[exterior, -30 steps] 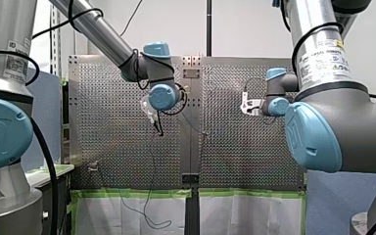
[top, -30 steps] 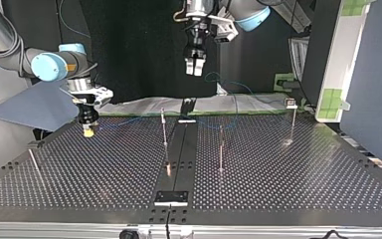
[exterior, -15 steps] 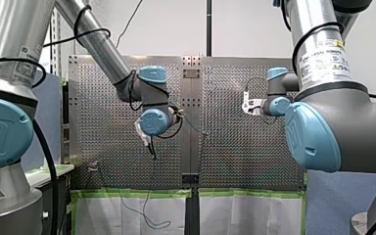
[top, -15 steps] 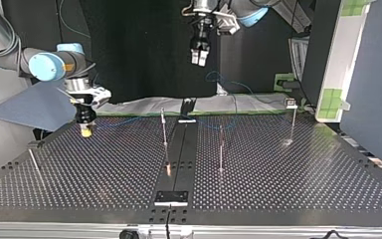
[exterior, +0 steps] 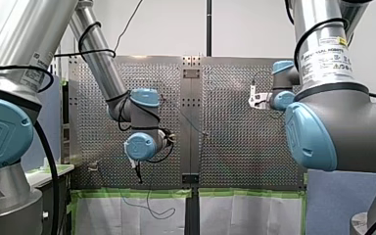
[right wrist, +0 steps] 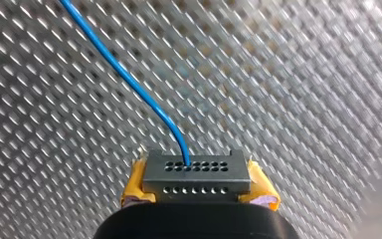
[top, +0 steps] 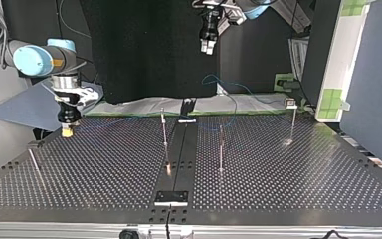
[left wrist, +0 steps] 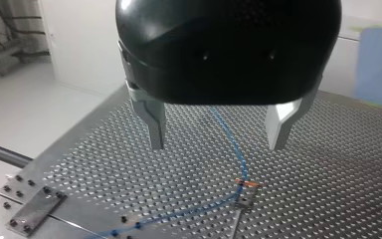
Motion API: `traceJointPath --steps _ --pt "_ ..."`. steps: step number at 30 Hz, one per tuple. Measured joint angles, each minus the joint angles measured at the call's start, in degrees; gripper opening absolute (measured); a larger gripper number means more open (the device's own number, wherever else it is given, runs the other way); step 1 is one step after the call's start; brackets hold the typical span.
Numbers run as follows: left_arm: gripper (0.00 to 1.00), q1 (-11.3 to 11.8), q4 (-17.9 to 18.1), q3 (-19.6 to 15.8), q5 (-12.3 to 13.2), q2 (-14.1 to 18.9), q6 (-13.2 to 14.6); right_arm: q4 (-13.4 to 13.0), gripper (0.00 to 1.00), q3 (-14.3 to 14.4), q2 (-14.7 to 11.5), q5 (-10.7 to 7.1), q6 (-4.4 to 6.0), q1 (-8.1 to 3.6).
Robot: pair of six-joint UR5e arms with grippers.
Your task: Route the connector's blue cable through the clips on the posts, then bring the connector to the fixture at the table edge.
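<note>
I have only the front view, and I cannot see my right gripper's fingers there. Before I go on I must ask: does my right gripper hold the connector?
Observer: Yes. The right wrist view shows my right gripper shut on the connector, between its yellow pads.
Operator: Is the blue cable attached to it?
Observer: Yes. The blue cable comes out of a hole in the connector's row farther from the gripper.
Operator: Does my left gripper hold anything?
Observer: No. In the left wrist view my left gripper is open and empty, and the cable beneath it is held above the table by a clip on a post.
</note>
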Motion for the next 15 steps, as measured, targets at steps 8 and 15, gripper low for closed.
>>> traceJointPath --steps 8,15 --pt "1.00 -0.01 0.12 -4.03 -0.05 -3.58 0.56 -2.50 0.00 1.46 -4.53 4.10 0.77 -2.73" --pt "1.00 -0.05 -1.35 -7.67 -0.10 -4.20 1.62 -1.83 0.00 1.50 -6.06 4.50 0.49 -6.53"
